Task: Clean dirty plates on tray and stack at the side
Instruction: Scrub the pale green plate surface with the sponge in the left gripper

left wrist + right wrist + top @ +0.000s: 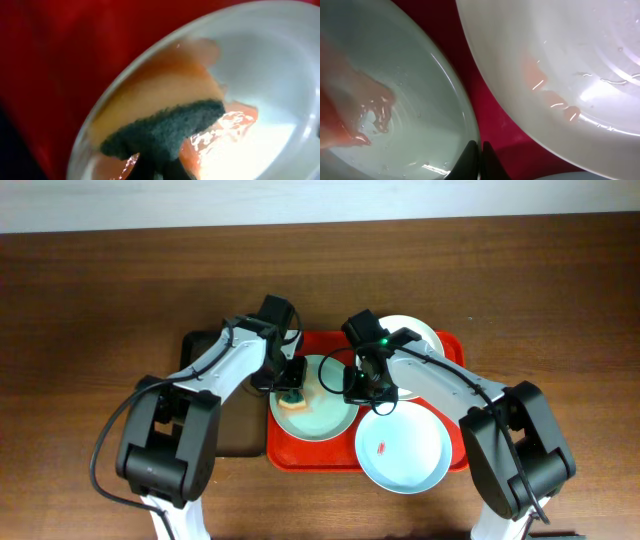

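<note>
The left claw (292, 391) was clamped on a sponge (165, 130) – yellow body, dark scouring face – and pressed it down onto the mint green plate (325, 418) directly beneath its fingertips. A wet reddish film lay on the plate just beside the sponge. The right claw (480, 161) had its fingers drawn together at the near rim of that same plate, and looked to be pinching the rim to steady it. A white plate (570, 50) with faint red smears lay just beyond the right claw's tips, with a strip of the red tray (487, 105) showing between the two rims. A pale blue plate (405, 455) with a red smear (381, 447) sat behind the right claw, toward its arm's base.

The risks, as I judged them:
- The rim pinch was narrow and the surface wet – a hard scrub could twist the plate out of the fingers.
- A plate sliding away from the left claw would strike the white plate close by.
- The sponge might only spread the film rather than lift it.
</note>
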